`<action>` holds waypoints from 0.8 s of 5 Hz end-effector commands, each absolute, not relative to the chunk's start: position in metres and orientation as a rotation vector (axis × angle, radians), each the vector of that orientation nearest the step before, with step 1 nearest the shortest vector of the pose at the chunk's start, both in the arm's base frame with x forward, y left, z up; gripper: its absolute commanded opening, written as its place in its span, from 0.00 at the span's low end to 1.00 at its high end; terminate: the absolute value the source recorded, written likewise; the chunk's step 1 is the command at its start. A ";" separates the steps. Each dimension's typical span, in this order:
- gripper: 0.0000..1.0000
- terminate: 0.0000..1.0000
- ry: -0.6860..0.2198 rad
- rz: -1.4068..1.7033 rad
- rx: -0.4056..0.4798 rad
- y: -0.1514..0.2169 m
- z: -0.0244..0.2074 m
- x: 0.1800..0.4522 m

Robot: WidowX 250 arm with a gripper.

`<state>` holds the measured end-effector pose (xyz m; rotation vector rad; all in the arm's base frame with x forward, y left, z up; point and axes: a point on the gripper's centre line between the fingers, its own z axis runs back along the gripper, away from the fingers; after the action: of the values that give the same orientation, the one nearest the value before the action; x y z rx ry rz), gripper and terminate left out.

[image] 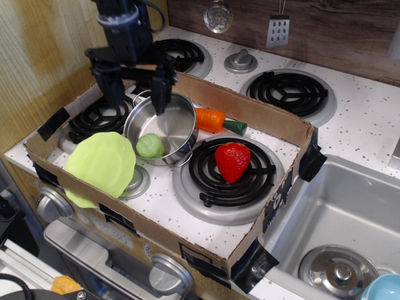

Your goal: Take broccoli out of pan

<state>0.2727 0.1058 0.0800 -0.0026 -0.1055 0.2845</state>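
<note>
broccoli point(150, 145) sitting inside the pan point(164, 107), low against the near-left wall, touching the steel floor. pan tilted toward the camera, propped on the stove surface point(164, 201) between the rear-left burner and the front one, lime plate point(100, 164) just beside it on the left. end effector point(134, 90) poised above the pan's far rim, released, jaws spread wide with one finger outside the left rim and the other dipping over the bowl; nothing held. by the look of it: a light, matte, lumpy toy, likely firm plastic or foam, not fragile, with enough texture to resist slipping. awkward only because of placement, tucked close to the slick curved wall, leaving little room for a finger on that side. best taken across the rounded middle, fingers aligned along the wall rather than against it, pinched gently. risk of nudging the tilted pan and rolling the piece away. strawberry point(232, 160) well clear to the right, carrot right against the pan's right side.
</note>
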 end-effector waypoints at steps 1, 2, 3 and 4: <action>1.00 0.00 -0.208 0.307 -0.019 0.096 0.059 0.284; 1.00 0.00 -0.204 0.317 -0.012 0.097 0.045 0.287; 1.00 0.00 -0.206 0.324 -0.029 0.098 0.037 0.291; 1.00 0.00 -0.199 0.342 -0.030 0.100 0.034 0.299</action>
<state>0.2907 0.0965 0.0222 -0.0407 -0.1591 0.3455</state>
